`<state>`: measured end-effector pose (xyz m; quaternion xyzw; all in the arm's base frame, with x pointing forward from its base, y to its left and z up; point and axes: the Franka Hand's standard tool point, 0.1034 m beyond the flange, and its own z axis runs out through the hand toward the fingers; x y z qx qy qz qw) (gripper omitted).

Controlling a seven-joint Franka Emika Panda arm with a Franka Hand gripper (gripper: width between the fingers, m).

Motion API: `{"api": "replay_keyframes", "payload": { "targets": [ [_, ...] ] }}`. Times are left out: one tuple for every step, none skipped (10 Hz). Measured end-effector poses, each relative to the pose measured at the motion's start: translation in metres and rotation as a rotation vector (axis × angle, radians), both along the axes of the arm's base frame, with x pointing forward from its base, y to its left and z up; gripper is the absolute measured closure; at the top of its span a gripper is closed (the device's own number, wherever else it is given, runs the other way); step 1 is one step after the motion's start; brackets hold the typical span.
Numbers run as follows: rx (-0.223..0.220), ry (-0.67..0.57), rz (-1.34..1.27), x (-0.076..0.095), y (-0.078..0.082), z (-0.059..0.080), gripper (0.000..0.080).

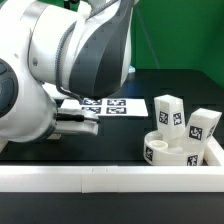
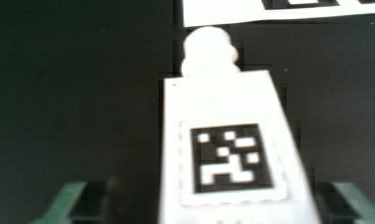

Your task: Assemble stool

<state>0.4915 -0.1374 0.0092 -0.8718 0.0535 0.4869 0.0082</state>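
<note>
Surface [image 1: 120,135] is black. Your round seat [image 1: 172,150] sits at its near edge, toward the exterior view's right corner, close by the rail [image 1: 100,178], likely so it cannot slide. Two legs [image 1: 168,112] stand in it. The third leg [image 2: 223,140] lies flat, tag up. Its long side and peg point at the marker board [image 1: 105,105]. Your gripper [image 2: 210,205] is spread, one finger on each side, ready to pinch.
</note>
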Motion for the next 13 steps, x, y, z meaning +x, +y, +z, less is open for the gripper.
{"api": "replay_keyframes", "payload": {
  "targets": [
    [-0.002, -0.002, 0.001, 0.001, 0.000, 0.000, 0.0376],
    [-0.005, -0.010, 0.005, 0.003, 0.001, 0.000, 0.0465],
    [-0.005, -0.017, 0.009, 0.005, 0.002, 0.001, 0.0465],
    [-0.006, -0.022, 0.020, 0.008, 0.002, 0.005, 0.0465],
    [-0.013, -0.025, 0.028, 0.013, 0.006, 0.014, 0.0465],
    [-0.019, -0.011, 0.017, 0.014, 0.014, 0.026, 0.0465],
    [-0.040, 0.006, -0.004, 0.015, 0.024, 0.036, 0.0465],
    [-0.059, 0.002, -0.018, 0.021, 0.040, 0.050, 0.0465],
    [-0.061, -0.003, -0.019, 0.024, 0.048, 0.056, 0.0464],
    [-0.054, -0.022, -0.011, 0.028, 0.054, 0.059, 0.0464],
    [-0.055, -0.024, -0.014, 0.027, 0.051, 0.057, 0.0464],
    [-0.060, -0.062, -0.010, 0.033, 0.049, 0.053, 0.0464],
    [-0.062, -0.082, -0.008, 0.036, 0.048, 0.053, 0.0464]
  ]
}}
